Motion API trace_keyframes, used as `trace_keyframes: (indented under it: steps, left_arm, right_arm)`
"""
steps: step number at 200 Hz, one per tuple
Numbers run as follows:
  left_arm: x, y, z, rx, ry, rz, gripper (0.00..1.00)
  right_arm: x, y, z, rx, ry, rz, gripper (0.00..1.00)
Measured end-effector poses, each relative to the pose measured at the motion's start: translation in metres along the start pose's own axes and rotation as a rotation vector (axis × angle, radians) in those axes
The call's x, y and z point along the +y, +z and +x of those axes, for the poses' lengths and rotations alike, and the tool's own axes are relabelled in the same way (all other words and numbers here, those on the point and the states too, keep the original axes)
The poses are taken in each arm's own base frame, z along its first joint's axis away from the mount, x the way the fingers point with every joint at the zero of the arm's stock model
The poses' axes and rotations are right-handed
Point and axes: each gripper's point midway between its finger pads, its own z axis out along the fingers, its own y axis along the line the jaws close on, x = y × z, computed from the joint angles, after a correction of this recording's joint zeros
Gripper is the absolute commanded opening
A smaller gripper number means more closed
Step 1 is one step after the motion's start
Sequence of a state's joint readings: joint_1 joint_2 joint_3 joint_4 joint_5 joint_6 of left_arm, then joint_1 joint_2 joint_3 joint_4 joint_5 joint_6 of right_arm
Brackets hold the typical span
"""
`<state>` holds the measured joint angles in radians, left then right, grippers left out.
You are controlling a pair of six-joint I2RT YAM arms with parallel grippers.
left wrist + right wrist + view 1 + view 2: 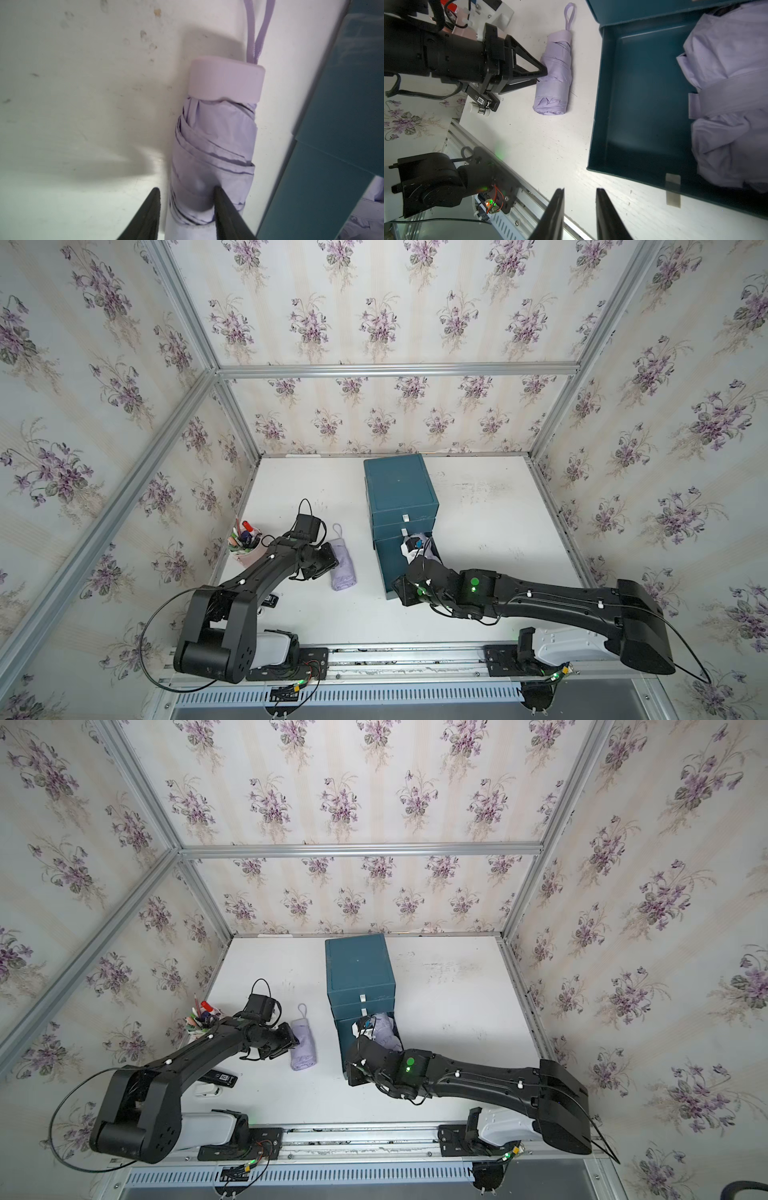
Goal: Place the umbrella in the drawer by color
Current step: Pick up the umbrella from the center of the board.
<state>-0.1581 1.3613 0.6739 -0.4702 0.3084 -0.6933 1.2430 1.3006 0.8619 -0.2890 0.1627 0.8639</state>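
The lilac umbrella (344, 568) is lying folded on the white table (478, 531), just beside the teal cabinet (401, 485), its strap loop (259, 31) pointing toward the back wall. The left gripper (187, 191) is sitting right on it, jaws apart and straddling its near edge: one finger (223, 207) is denting the fabric, the other (152, 207) is standing just beside the bundle with a sliver of table showing, so it is not clamping. The bottom drawer (598, 93) is standing pulled out, with a lilac fabric bundle (726, 83) lying in its far half. The right gripper (579, 191) is hovering near the drawer's front, jaws apart, holding nothing. A pen cup (245, 547) is standing by the left wall.
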Motion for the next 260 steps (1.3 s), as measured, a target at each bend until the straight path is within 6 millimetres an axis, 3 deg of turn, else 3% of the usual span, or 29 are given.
trace_keyframes:
  steps: [46, 82, 95, 135, 177, 214, 260]
  left_arm:
    - [-0.005, 0.009, 0.002, 0.011, 0.01, 0.046, 0.19]
    - [-0.01, 0.0, 0.003, -0.009, 0.021, 0.08, 0.08]
    - [-0.014, -0.01, 0.006, -0.017, 0.027, 0.102, 0.06]
    - [-0.047, -0.069, 0.012, -0.127, 0.07, 0.285, 0.05]
    - [-0.077, -0.123, 0.034, -0.199, 0.09, 0.505, 0.05]
    - [-0.085, -0.131, 0.063, -0.155, 0.049, 0.621, 0.05]
    - [-0.094, -0.142, 0.074, -0.182, 0.024, 0.74, 0.05]
  right_arm:
    - [0.009, 0.004, -0.003, -0.013, 0.0, -0.023, 0.43]
    - [0.018, 0.003, -0.008, -0.029, 0.006, -0.059, 0.52]
    - [0.022, 0.002, -0.009, -0.029, 0.008, -0.079, 0.57]
    - [0.053, -0.01, -0.018, -0.046, 0.02, -0.235, 0.74]
    - [0.081, -0.023, -0.034, -0.066, 0.032, -0.401, 0.79]
    - [0.09, -0.024, -0.039, -0.07, 0.041, -0.46, 0.79]
    - [0.067, -0.017, -0.032, -0.078, 0.105, -0.432, 0.75]
